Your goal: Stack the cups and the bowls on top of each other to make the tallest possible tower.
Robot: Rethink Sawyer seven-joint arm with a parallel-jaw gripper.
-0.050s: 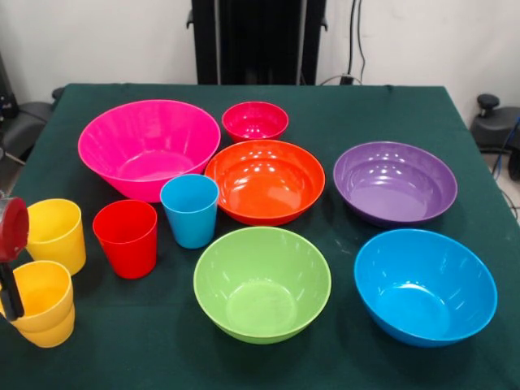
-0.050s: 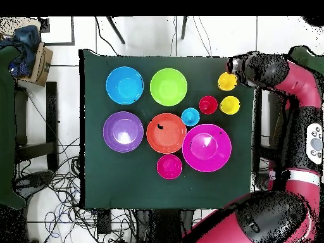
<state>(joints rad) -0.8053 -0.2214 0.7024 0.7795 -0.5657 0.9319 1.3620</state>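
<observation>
Gripper [image 1: 10,268] cut off at frame edge, partly masking the stacked yellow cups [image 1: 45,305] beside it; jaw state indeterminable.

Lab: floor cables [image 2: 57,183], cloth-covered table [image 2: 133,183].

One camera looks down at a slant across the surface [image 1: 341,114], facing 12 o'clock, close to the bowls. The other looks straight down from high above, turned half round. Both share most of the green-clothed surface.
</observation>
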